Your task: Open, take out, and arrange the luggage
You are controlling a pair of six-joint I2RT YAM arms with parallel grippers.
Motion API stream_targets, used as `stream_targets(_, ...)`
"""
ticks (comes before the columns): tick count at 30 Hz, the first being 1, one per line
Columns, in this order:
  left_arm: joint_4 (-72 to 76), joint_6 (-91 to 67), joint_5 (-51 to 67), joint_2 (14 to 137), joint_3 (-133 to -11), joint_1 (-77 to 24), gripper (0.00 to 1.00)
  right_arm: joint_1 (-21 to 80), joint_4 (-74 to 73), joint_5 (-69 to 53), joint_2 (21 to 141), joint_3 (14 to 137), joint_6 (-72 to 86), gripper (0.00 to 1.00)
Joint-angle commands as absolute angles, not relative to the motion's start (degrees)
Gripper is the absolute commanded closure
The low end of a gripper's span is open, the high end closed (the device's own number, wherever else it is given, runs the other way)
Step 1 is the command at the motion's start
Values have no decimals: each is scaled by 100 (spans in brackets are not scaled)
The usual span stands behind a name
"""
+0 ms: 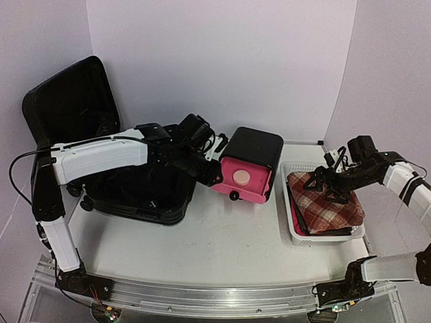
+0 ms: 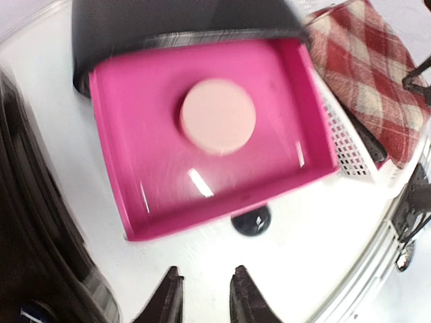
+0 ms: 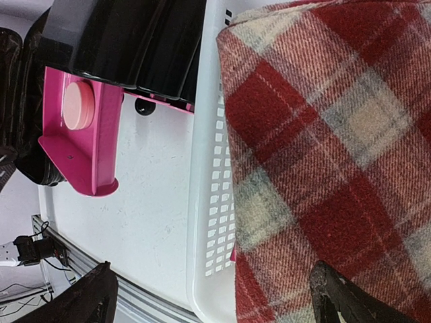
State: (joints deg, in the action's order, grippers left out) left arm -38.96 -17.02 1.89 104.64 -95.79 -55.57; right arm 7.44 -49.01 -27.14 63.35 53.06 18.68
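The luggage (image 1: 145, 198) lies open at the left rear of the table (image 1: 222, 249), with its lid standing up against the back wall. The left gripper (image 2: 207, 299) hangs over the bare table just in front of the pink drawer front (image 2: 215, 155) of a black box (image 1: 254, 145); its 2 fingers leave only a narrow gap and nothing is between them. The right gripper (image 3: 210, 269) is spread wide above the red plaid cloth (image 1: 330, 198) in the white basket (image 1: 296, 232), and it grips nothing.
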Motion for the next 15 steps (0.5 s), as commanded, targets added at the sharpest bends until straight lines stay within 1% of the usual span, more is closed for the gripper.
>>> stream_targets(1,-2919,-2394,553,10259,-8723,-5581,80,752,-4688,-2758,6401,5301,1809,2)
stream_targets(4,-2041,-2809,668,10336,-8287,-5581,86,755,-4663,-2817,6427,5308,1835,2)
stream_targets(7,-1411,-3046,672,10588,-8179,-5581,90,753,-4660,-2826,6379,5287,1852,2)
stream_targets(12,-1206,-3121,399,11010,-8503,-5594,90,751,-4672,-2800,6225,5244,1877,2)
stream_targets(15,-1152,-3064,106,11035,-8604,-5604,89,755,-4691,-2765,6126,5207,1890,2)
